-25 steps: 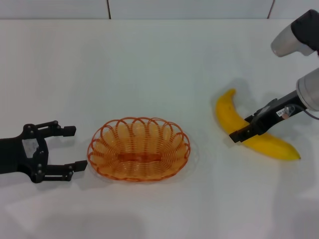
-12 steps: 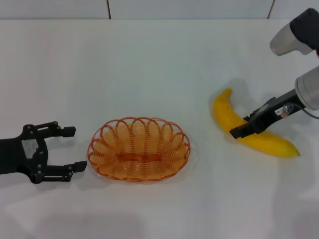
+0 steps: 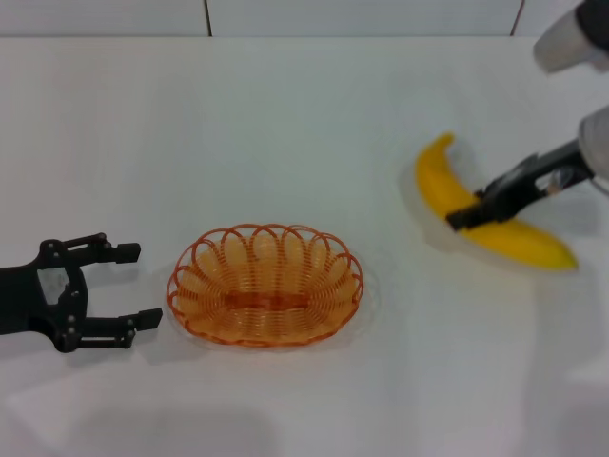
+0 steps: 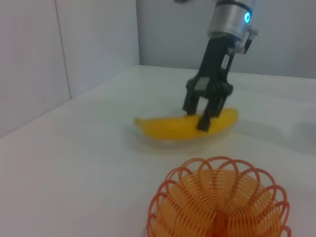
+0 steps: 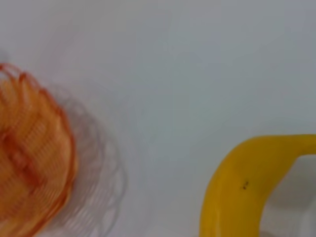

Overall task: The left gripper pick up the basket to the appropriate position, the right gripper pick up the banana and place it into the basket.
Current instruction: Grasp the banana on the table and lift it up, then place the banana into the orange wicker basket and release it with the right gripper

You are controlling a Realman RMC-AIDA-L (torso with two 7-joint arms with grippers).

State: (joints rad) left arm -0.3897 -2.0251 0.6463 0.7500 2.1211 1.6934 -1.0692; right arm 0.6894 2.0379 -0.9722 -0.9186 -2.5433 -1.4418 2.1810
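The orange wire basket rests on the white table, near the front and left of centre. My left gripper lies just to its left, open, its fingers pointing at the rim without touching it. At the right, my right gripper is shut on the yellow banana, gripping it around the middle. In the left wrist view the banana hangs slightly above the table beyond the basket, held by the right gripper. The right wrist view shows one end of the banana and part of the basket.
The white table stretches back to a white wall with panel seams. Nothing else lies between the banana and the basket.
The right gripper has raised the banana off the table, and it now sits higher and slightly farther back in the head view. The left gripper and the basket have barely moved.
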